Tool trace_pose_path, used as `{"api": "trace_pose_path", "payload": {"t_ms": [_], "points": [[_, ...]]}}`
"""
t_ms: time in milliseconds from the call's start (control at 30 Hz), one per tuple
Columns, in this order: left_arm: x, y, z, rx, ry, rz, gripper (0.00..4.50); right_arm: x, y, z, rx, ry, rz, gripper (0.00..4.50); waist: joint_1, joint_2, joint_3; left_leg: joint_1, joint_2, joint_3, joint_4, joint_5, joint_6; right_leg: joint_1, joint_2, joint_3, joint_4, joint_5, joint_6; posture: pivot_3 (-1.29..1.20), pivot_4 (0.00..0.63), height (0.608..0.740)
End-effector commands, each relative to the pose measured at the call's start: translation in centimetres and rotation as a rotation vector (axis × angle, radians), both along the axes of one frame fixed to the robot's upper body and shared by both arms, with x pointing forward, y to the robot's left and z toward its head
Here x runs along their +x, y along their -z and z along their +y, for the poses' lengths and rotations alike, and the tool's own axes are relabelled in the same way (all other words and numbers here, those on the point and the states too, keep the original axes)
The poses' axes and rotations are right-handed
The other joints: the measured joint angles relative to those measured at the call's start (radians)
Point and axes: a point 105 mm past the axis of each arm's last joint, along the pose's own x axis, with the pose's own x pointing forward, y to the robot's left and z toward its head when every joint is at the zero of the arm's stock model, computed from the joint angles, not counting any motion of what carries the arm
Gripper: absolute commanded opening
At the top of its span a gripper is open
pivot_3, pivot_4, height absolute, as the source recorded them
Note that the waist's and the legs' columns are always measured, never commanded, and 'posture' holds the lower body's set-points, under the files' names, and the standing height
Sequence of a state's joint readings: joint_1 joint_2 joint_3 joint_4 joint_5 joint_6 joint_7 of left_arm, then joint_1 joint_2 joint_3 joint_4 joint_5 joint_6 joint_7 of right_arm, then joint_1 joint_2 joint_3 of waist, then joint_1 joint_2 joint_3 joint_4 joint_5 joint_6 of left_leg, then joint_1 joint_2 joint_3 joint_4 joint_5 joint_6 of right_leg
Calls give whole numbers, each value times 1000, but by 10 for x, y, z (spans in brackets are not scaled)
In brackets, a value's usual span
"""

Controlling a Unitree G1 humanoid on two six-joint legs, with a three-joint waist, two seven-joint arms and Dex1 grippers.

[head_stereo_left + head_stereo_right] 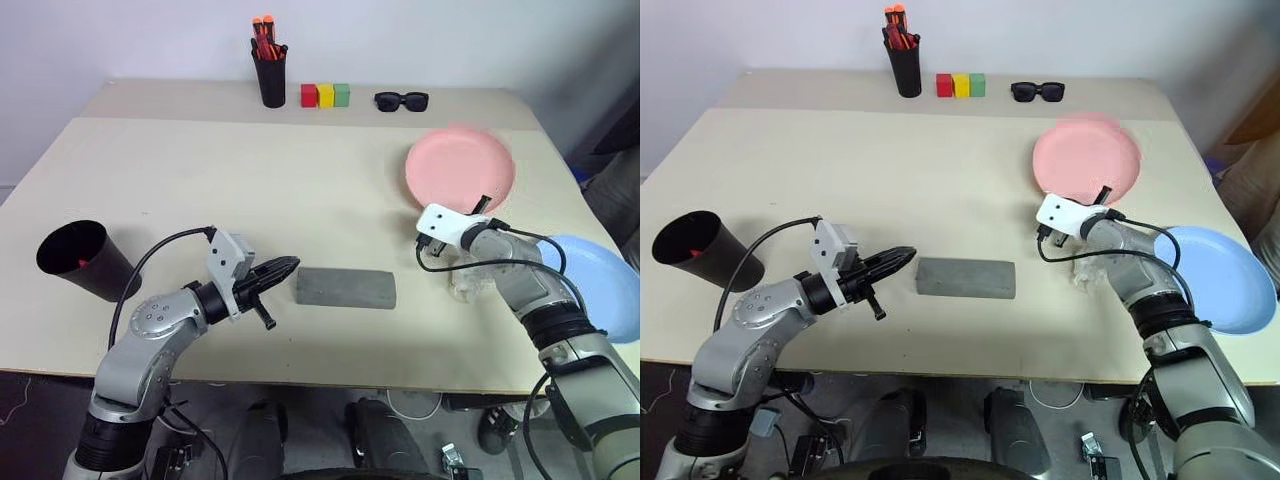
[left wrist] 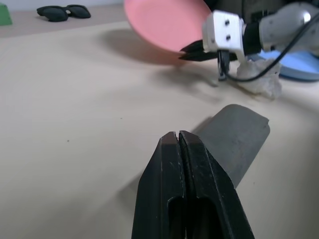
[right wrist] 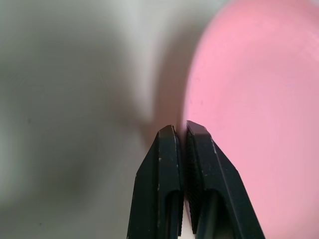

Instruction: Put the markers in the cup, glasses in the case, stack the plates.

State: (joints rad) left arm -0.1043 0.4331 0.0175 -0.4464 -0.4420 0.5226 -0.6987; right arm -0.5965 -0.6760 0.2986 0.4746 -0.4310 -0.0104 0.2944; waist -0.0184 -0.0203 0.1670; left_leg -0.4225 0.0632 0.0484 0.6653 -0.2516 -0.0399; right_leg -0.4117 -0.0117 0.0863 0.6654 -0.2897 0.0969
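On the desk (image 1: 200, 170), the grey case (image 1: 346, 287) lies shut near the front edge, middle of the scene, with the left end effector (image 1: 287, 266) just left of it, its black fingers pressed together and holding nothing; the left wrist view confirms the closed tips right beside the case's end. The black cup (image 1: 85, 260) stands upright at the near left, something red visible inside its mouth. The pink plate (image 1: 460, 166) sits to the right, beyond the case, and the light blue plate (image 1: 600, 285) rests at the near right edge, well apart from the pink one, unstacked. The right end effector (image 3: 180, 144) reaches the pink plate's near rim; from the head views its tips are small and hard to read, but the right wrist view shows the two fingers closed against each other right at the plate's edge, and whether the rim is pinched between them cannot be told. The left wrist view also shows a clear, crumpled-looking object (image 2: 259, 82) beneath the right forearm, too indistinct to identify. At the far edge stand a pen holder (image 1: 270, 75) with orange-capped markers, three coloured blocks (image 1: 325, 95) and black sunglasses (image 1: 401, 100).
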Motion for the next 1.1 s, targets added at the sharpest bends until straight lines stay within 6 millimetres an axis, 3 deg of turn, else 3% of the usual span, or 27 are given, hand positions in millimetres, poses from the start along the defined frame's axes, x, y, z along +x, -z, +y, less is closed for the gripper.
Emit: {"api": "trace_pose_path", "payload": {"t_ms": [33,167,400,567,767,900,1000,1100], "points": [[13,-13,5,-8,-63,-88,0,-4,-33,-5,-89,-20,-163,30,1,0,0,0,0,0,0,0,0,0,0,0,0,0,0,0,150,732],[22,-18,-1,-15,-59,-129,0,-25,-52,-20,-143,-21,-208,30,7,0,0,0,0,0,0,0,0,0,0,0,0,0,0,0,150,732],[22,-15,-25,-14,91,-128,0,-104,-75,-81,-44,161,-98,30,11,0,0,-1,-1,0,0,0,0,1,0,0,-1,0,1,0,150,732],[24,-14,-40,0,204,-148,0,-146,-65,-97,48,243,8,30,-1,1,0,6,0,0,0,0,0,5,1,1,-1,0,0,0,150,732],[28,-13,-53,-9,263,-148,0,-160,-49,-102,93,303,79,30,-2,0,0,11,-1,2,-1,0,0,9,1,4,-1,-2,-2,0,150,732],[27,-13,-52,-12,265,-153,0,-168,-28,-110,112,360,155,30,2,0,0,11,-1,3,-1,0,0,9,1,5,-1,-2,-2,0,150,732],[26,-13,-50,-13,256,-151,0,-171,-20,-116,99,381,184,1000,3,0,0,11,-1,3,-1,0,0,9,1,6,-1,-3,-3,0,150,732],[25,-13,-49,-13,252,-150,0,-169,-21,-116,81,375,180,2495,2,0,0,11,-1,3,-1,0,0,9,1,6,-1,-3,-3,0,150,732]]}}
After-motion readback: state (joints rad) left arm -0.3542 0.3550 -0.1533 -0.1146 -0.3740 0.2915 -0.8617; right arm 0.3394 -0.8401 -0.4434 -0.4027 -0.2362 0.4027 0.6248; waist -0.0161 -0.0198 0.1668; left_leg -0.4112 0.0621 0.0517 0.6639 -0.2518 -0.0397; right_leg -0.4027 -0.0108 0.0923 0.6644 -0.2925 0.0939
